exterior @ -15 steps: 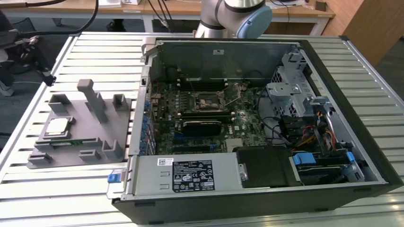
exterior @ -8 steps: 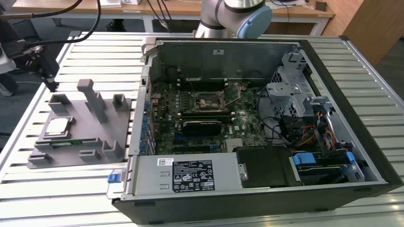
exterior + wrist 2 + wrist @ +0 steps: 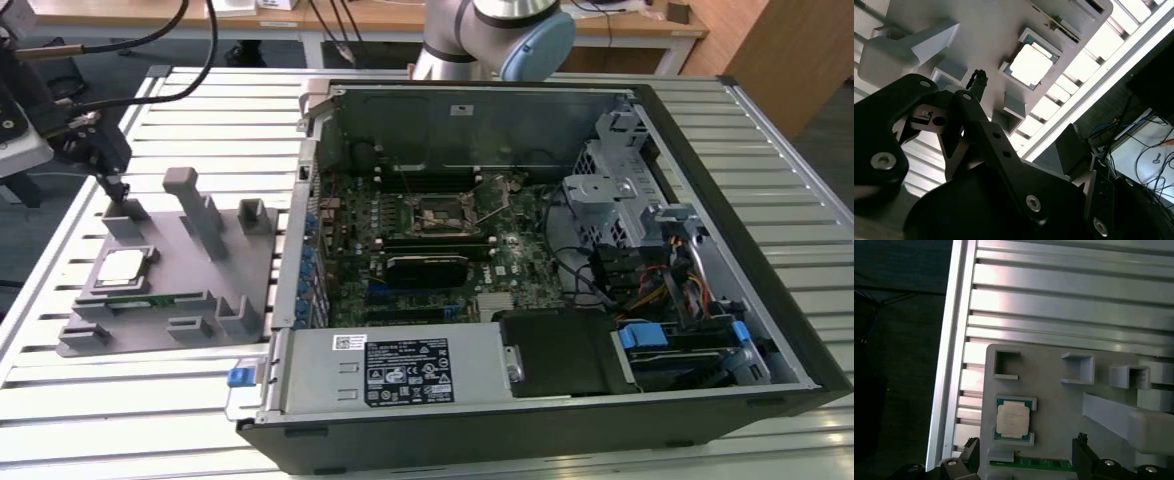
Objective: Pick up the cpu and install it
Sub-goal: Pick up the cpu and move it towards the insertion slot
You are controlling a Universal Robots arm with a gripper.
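The cpu lies flat in a pocket of the grey fixture plate at the exterior view's left, its silver top up. It also shows in both wrist views. My gripper hangs above the plate's far end, a short way from the cpu. In the first wrist view the gripper is open, its two dark fingertips spread wide with nothing between them. One fingertip shows in the second wrist view. The motherboard socket sits inside the open computer case.
A green memory stick lies in the fixture beside the cpu. Grey posts stand up from the plate. The slatted metal table ends close to the plate's left side. The arm's base stands behind the case.
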